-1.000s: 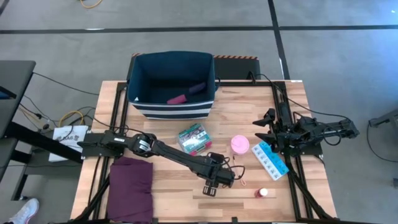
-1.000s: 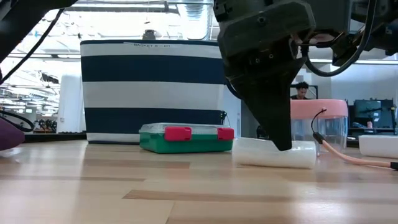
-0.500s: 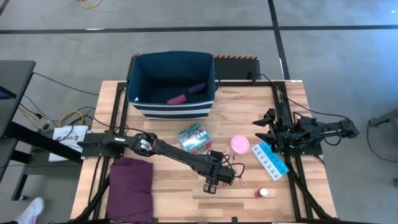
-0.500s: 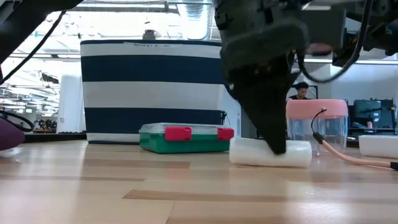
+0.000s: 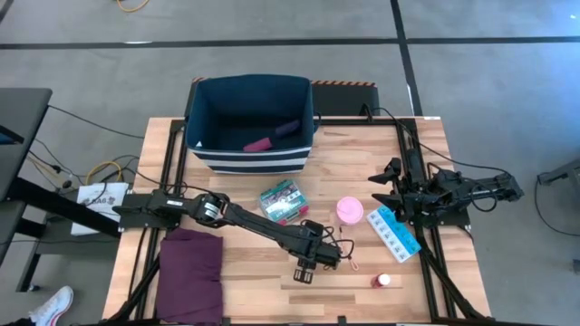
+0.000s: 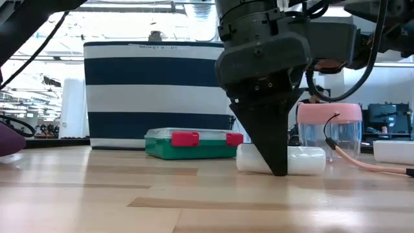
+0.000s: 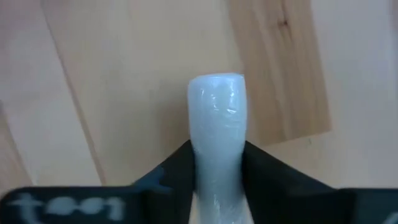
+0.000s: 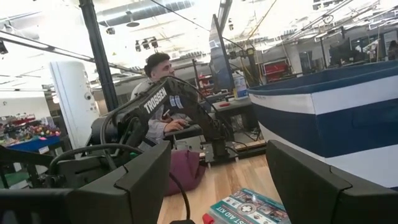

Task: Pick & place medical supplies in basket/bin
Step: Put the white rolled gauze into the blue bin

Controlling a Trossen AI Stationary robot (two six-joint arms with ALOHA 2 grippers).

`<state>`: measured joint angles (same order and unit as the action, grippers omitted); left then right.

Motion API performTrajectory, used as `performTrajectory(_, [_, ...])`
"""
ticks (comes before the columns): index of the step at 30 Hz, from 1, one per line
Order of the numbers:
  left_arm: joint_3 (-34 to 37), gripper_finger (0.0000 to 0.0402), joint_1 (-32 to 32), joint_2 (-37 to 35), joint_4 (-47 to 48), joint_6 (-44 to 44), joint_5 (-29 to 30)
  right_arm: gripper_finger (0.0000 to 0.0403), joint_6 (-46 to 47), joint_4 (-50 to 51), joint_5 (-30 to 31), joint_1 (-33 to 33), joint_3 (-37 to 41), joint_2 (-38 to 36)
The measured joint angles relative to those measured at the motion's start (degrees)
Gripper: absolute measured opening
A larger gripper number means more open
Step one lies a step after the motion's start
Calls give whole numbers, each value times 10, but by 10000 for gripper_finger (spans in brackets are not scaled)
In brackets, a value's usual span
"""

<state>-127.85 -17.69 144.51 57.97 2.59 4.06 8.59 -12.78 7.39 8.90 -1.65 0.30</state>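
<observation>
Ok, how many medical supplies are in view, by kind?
rolls, both in the bin: 2 (magenta roll, purple roll)
green-red packet: 1
pink tub: 1
blue-white pill strip: 1
white tube, clamped by the left gripper: 1
small bottle: 1
total: 7

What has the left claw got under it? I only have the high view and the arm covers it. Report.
Observer: The left wrist view shows the left claw shut on a white tube, with a finger pressed to each side.
Operator: Tell me whether it is off the wood.
Observer: No. In the low view the tube lies flat on the table, and the claw's tips reach down to the wood.
</observation>
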Motion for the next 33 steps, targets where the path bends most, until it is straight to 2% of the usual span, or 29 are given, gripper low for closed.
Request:
performTrajectory(5, [-50, 29, 6, 1, 45, -2, -15, 260, 0, 0, 0, 0, 0, 0])
performTrajectory(7, [-72, 26, 9, -3, 66, -5, -21, 260, 0, 0, 0, 0, 0, 0])
performTrajectory(11, [-66, 34, 19, -57, 81, -11, -32, 260, 0, 2, 0, 0, 0, 0])
performTrajectory(14, [-69, 53, 28, -116, 101, -9, 35, 260, 0, 3, 0, 0, 0, 0])
performTrajectory(22, [-69, 47, 60, -270, 137, -6, 328, 260, -1, 3, 0, 0, 0, 0])
performTrajectory(25, [-70, 46, 98, -310, 144, 59, 386, 260, -1, 3, 0, 0, 0, 0])
performTrajectory(28, [-69, 46, 164, -334, 177, 143, 365, 260, -1, 3, 1, 0, 0, 0])
performTrajectory(31, [-69, 46, 238, -337, 199, 156, 350, 260, -1, 4, 2, 0, 0, 0])
performTrajectory(33, [-69, 46, 288, -329, 208, 156, 318, 260, -1, 3, 2, 0, 0, 0])
